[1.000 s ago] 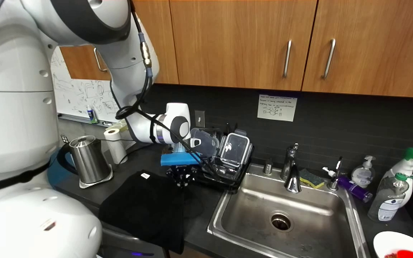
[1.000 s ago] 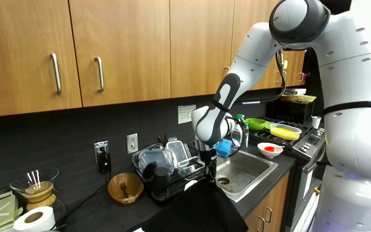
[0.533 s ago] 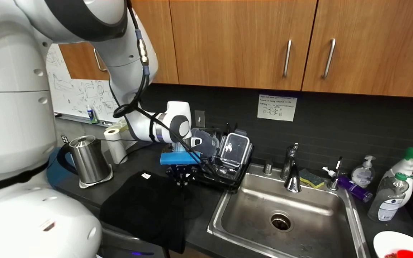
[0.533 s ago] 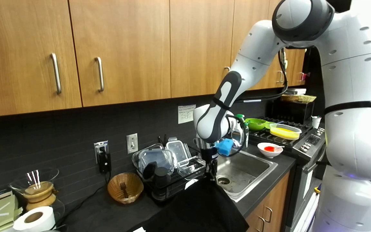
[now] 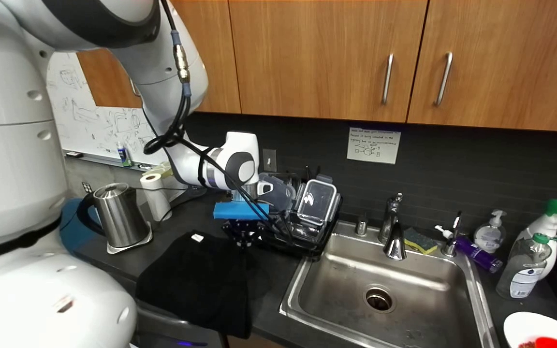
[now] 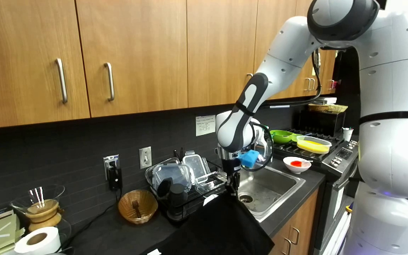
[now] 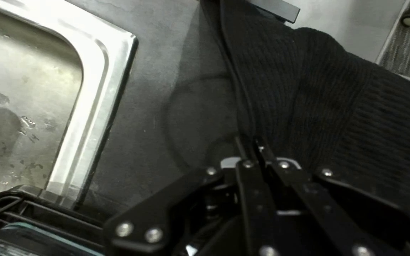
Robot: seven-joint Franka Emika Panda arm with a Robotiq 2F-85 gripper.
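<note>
Black cloth (image 7: 304,92) covers much of the right half of the wrist view. In an exterior view we find it left of the lower middle of the frame, lying on the dark counter (image 5: 271,282), with one part hanging over the front edge. Near its upper edge there, we notice a small white tag (image 5: 197,237). The gripper (image 7: 250,143) comes from the bottom of the wrist view; its two fingers stand close together, and we see the edge of the cloth pinched between their tips. In an exterior view the cloth rises to a peak just under the gripper, below and to the right of the frame's centre.

To the left in the wrist view, with the counter between it and the cloth, we see the steel sink (image 7: 93,80), and at the lower left corner the dish rack (image 7: 62,214). In an exterior view this rack bears clear containers (image 6: 172,175), and beside it, more to the left, stands a wicker basket (image 6: 126,206) with a fork (image 6: 136,209) inside. Above the gripper we see a blue block (image 5: 236,210) at the wrist of the arm (image 5: 157,96). At the left side of an exterior view stand a steel kettle (image 5: 123,220) and a paper towel roll (image 5: 156,199).
</note>
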